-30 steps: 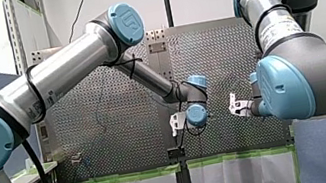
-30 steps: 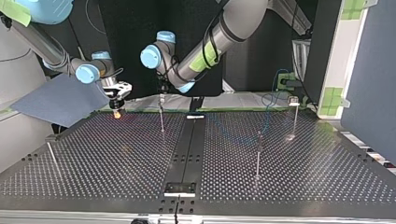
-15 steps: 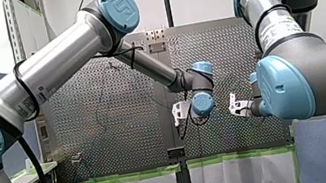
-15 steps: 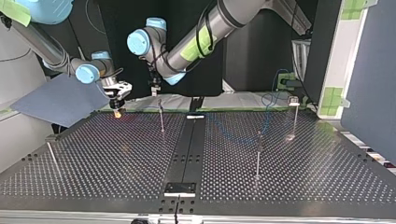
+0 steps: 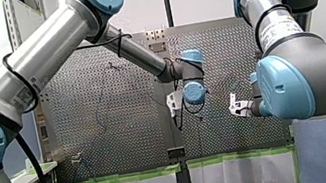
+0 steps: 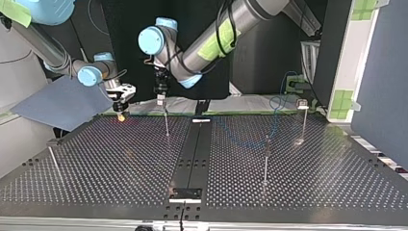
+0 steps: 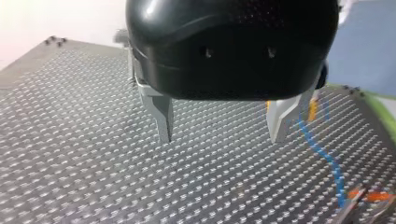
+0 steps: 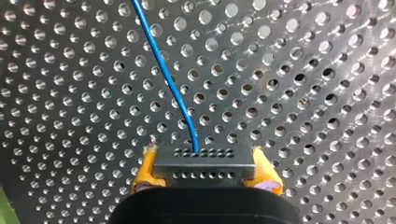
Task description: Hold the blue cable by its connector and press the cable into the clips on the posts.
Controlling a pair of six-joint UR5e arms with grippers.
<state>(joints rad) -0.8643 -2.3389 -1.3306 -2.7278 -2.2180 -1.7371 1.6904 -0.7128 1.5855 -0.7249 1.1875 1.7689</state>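
A thin blue cable [image 8: 173, 88] runs over the perforated table into a dark connector [image 8: 204, 156]. My right gripper [image 8: 205, 169] is shut on that connector between its yellow pads, low over the table's far edge at the top view's left [image 6: 121, 114]. My left gripper [image 7: 222, 137] hangs open with bare metal fingers and nothing between them. It is above the tip of a thin post [image 6: 166, 120] in the top view [image 6: 161, 98]. The cable [image 7: 322, 151] lies beside my left gripper. In the top view the cable [image 6: 274, 120] trails to the far right.
More thin posts stand on the table: one right of the middle [image 6: 266, 159], one at the far right [image 6: 303, 115], and one at the near left [image 6: 52, 159]. A dark centre strip [image 6: 192, 154] runs across the table. A blue sheet [image 6: 62, 103] lies beyond the far left edge.
My left arm has lifted its elbow, and its gripper has shifted slightly toward the top view's left, above the post. My right arm and the connector have stayed still.
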